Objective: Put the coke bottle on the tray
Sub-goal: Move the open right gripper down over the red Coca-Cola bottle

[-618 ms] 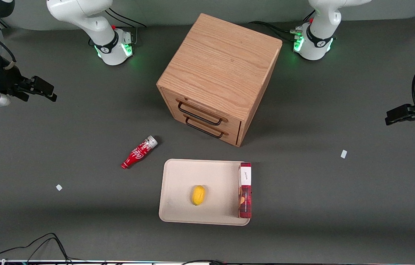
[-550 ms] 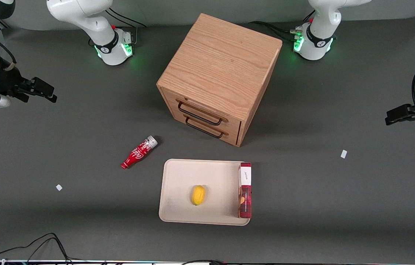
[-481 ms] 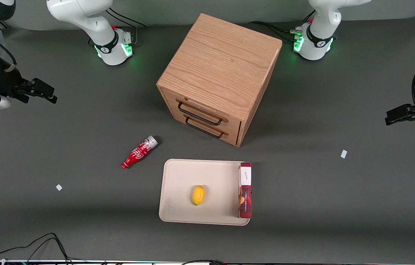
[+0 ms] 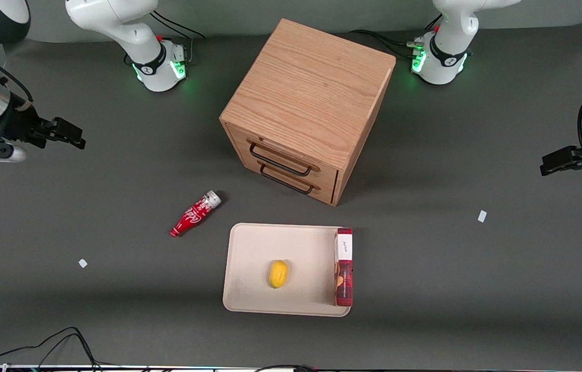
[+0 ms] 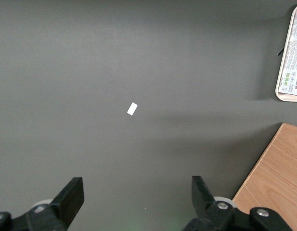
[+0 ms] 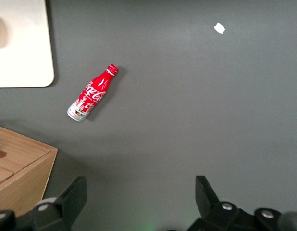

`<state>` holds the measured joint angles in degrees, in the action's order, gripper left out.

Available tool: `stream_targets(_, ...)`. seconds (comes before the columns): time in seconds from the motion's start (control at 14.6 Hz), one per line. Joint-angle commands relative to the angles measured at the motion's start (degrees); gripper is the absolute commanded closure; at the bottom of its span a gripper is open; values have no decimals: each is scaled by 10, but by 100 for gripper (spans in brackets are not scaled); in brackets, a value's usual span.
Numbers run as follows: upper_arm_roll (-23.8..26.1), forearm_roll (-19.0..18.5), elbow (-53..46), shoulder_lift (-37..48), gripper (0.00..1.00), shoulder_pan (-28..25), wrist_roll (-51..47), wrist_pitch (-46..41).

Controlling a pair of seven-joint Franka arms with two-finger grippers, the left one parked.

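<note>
The gripper (image 4: 71, 135) hangs above the table (image 4: 115, 170) near the working arm's end, with its 2 fingers (image 6: 74, 195) spread wide and nothing between them. It is well apart from every object on the table.

The coke bottle (image 4: 195, 213) lies on its side on the bare table surface, between the gripper and the tray (image 4: 249, 258), nearer to the tray. In the right wrist view the bottle (image 6: 92, 93) shows its white lettering, with the silvery wide end pointing toward the cabinet (image 6: 16, 168) and the narrow red tip pointing away from it. The bottle sits just off the tray's corner closest to the working arm, apart from the rim and not touching it.

The tray rests flat on the table, nearer to the front camera than the cabinet (image 4: 309, 98). On it lies 1 small yellow fruit (image 4: 278, 274), about midway across the tray. A long red box (image 4: 343, 268) with a white label lies along the tray's edge toward the parked arm's end, reaching almost the full length of that edge.

The wooden cabinet stands in the middle of the table, with 2 drawers and 2 dark handles (image 4: 280, 159) facing the tray. A small white scrap (image 4: 82, 263) lies on the table toward the working arm's end, nearer to the front camera than the bottle. Another white scrap (image 4: 482, 216) lies toward the parked arm's end.
</note>
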<state>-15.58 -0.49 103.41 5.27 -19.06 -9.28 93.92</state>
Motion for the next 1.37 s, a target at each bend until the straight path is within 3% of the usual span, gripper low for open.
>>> stream_targets(0.0,0,17,-16,-54,0,-14,-62,29)
stream_targets(0.27,19,20,-15,-118,0,-42,-201,76)
stream_targets(0.41,66,20,-13,-154,0,-31,-267,107)
stream_targets(0.55,82,20,-8,-193,0,-31,-331,151)
stream_targets(0.89,109,20,55,-257,0,-29,-418,309)
stream_targets(1.31,111,20,104,-311,0,-31,-469,433)
